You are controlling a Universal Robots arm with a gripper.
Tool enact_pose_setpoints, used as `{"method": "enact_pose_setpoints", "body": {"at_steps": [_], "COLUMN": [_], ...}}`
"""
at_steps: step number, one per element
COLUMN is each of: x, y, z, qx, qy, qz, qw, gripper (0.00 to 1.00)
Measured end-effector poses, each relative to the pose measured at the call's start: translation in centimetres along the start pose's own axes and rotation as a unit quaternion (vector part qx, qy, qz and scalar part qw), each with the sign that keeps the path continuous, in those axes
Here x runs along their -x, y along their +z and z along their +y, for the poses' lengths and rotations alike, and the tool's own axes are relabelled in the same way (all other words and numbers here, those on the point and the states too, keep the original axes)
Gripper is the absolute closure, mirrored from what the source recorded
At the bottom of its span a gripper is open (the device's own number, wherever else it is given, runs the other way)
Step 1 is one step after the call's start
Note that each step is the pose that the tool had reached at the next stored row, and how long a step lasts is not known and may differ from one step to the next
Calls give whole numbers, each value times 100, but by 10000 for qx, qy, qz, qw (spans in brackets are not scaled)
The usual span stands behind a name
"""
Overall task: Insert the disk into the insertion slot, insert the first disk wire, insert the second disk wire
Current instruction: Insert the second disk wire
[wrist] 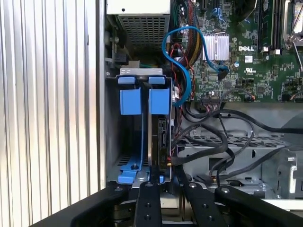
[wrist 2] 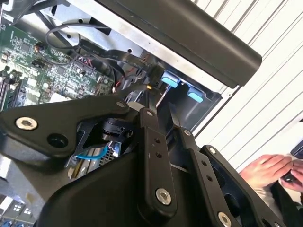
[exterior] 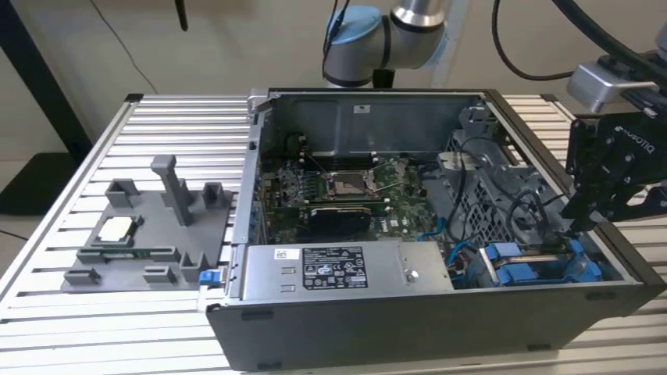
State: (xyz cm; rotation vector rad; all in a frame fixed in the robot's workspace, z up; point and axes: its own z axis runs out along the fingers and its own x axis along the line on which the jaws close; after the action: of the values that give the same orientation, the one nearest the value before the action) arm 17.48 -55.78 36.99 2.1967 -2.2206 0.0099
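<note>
The disk (wrist: 159, 137) stands edge-on in the insertion slot (wrist: 142, 75) of the drive cage, at the open computer case's front corner on the exterior view's right. Its blue carrier tab (wrist: 159, 100) lines up with the blue tab of the neighbouring carrier (wrist: 130, 100). My gripper (wrist: 165, 180) sits at the disk's near end, its fingers part open, not gripping it. In the exterior view the gripper (exterior: 576, 226) hangs just above the blue carriers (exterior: 521, 269). A blue wire (wrist: 182, 61) and black wires (wrist: 213, 137) lie loose beside the cage.
The silver power-supply box (exterior: 333, 269) lies along the case's front wall, and the motherboard (exterior: 333, 187) is behind it. A grey fixture plate (exterior: 146, 234) rests on the slatted table on the exterior view's left. A person's hand (wrist 2: 270, 168) is beyond the case.
</note>
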Motion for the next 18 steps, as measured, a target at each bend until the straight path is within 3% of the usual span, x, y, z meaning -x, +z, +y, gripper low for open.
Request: {"method": "enact_pose_setpoints", "body": {"at_steps": [18], "x": [1], "y": [-1], "z": [-120], "qx": [0], "qy": [0], "qz": [0], "qw": [10000], "gripper": [73]}}
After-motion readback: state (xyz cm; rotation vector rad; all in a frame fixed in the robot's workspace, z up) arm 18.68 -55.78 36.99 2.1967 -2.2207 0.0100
